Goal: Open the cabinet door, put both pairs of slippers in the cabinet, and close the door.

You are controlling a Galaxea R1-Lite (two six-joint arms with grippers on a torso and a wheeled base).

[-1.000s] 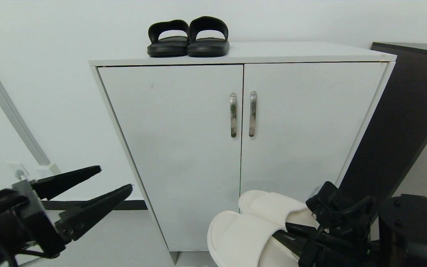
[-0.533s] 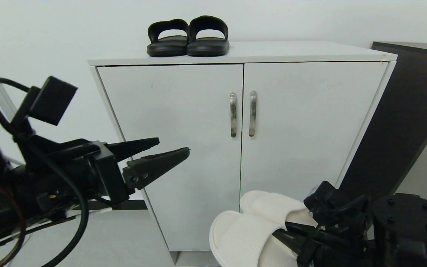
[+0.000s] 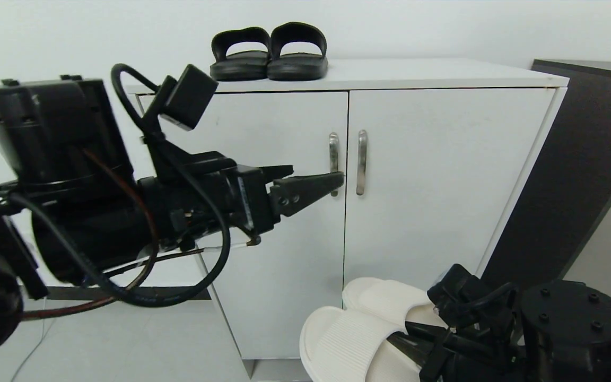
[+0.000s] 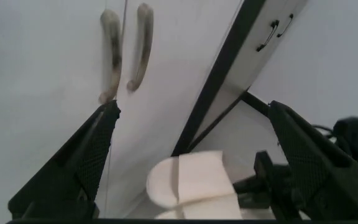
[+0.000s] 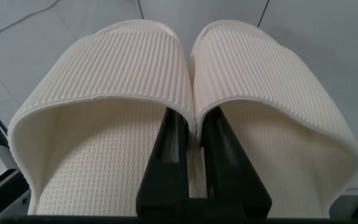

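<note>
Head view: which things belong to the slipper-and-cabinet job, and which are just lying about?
Job: cabinet, doors shut; its handles; black slippers on top; white slippers in the right gripper; left gripper, open, by the left handle.
Lying about: dark panel beside the cabinet; dark strip low on the wall.

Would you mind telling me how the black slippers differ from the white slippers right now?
The black slippers are dark and smooth; the white slippers are cream and ribbed. The black slippers rest on the cabinet top; the white slippers are clamped in the right gripper. Both pairs sit side by side.
</note>
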